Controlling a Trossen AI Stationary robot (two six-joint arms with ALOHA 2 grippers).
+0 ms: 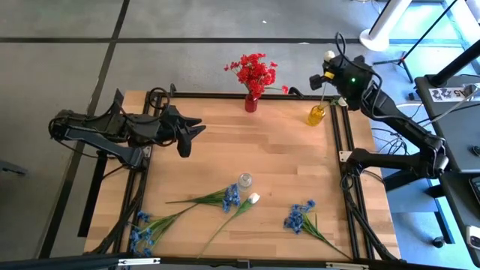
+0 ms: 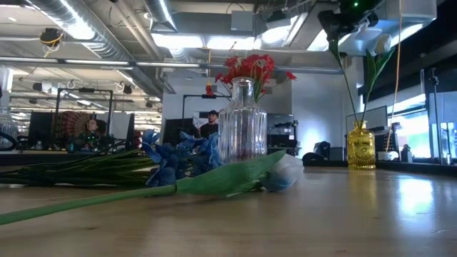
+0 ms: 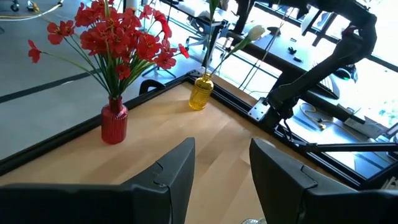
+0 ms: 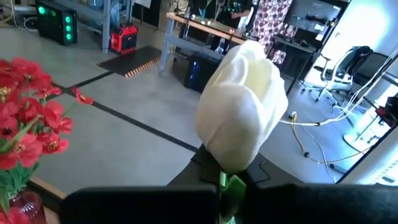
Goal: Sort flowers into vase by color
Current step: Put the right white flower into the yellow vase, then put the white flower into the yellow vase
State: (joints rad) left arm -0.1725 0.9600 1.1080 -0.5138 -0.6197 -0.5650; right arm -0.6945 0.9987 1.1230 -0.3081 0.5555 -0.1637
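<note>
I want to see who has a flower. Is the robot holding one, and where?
Yes. The right end effector grips a white tulip-like flower by its green stem, just under the bud, over the yellow vase. The left end effector holds nothing.

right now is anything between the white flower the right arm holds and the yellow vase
Nothing visible. The right end effector is shut on the white flower, and its stem already runs down into the yellow vase. The red vase stands off to the side, apart. The left end effector waits open over the table's left.
</note>
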